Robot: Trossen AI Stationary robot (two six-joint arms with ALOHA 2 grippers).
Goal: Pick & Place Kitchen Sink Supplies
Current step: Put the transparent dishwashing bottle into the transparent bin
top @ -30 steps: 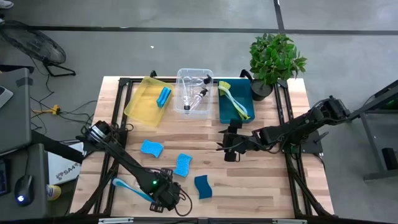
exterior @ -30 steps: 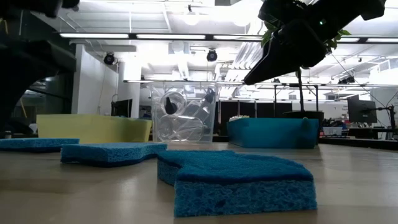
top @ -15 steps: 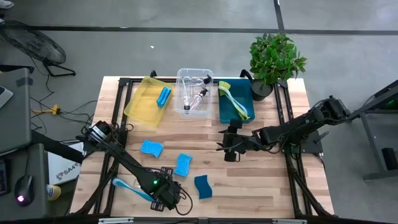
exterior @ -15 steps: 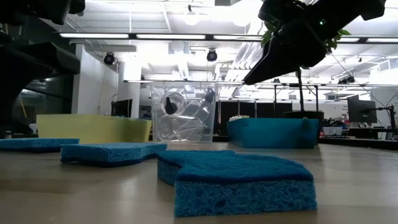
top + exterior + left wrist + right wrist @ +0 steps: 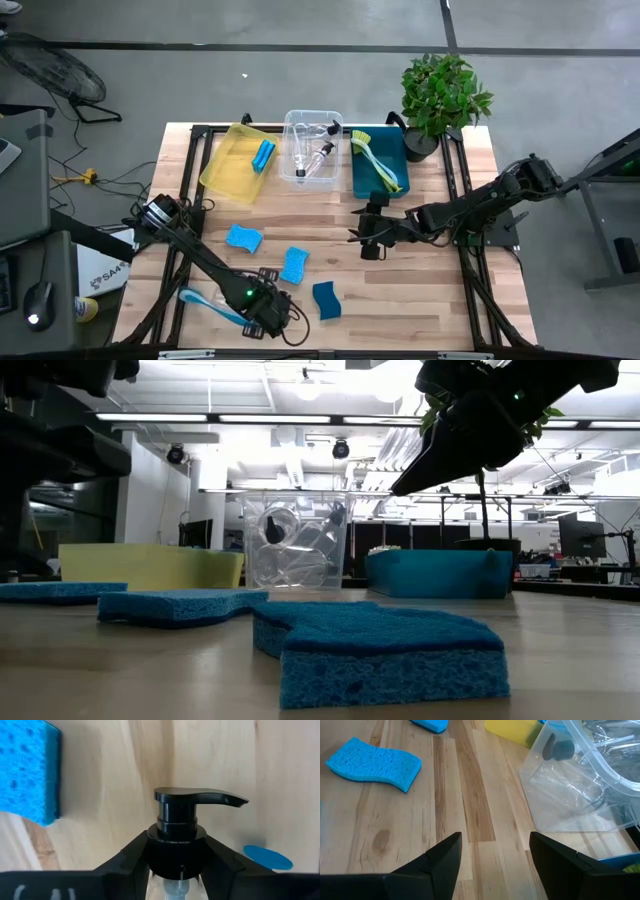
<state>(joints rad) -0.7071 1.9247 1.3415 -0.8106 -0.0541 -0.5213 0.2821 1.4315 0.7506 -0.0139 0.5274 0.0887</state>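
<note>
Wooden slatted worktop (image 5: 330, 205), lit from above, strewn with sink supplies. Clear pump bottle (image 5: 178, 835) clamped at the neck between the fingers of the left pincer (image 5: 268, 312) at the near edge, black pump head pointing out over the bare planks. Beside it, a blue dish brush (image 5: 205, 303), nudged slightly leftward since half a second back; arm bulk at the low view's left edge also shifted, otherwise unchanged. Three loose blue sponges close by: one (image 5: 327, 299) just right of the left pincer, one (image 5: 294, 265) above it, one (image 5: 244, 238) further left. At the far edge, three bins in a row: yellow bin (image 5: 222, 165) holding a blue sponge (image 5: 263, 155), clear bin (image 5: 290, 140) holding bottles (image 5: 320, 156), teal bin (image 5: 395, 152) holding a yellow-green brush (image 5: 375, 160). Right pincer (image 5: 366, 240) hovering mid-worktop in front of the teal bin, fingers spread wide, holding nothing, same as earlier. Potted plant (image 5: 440, 95) at the far right corner.
</note>
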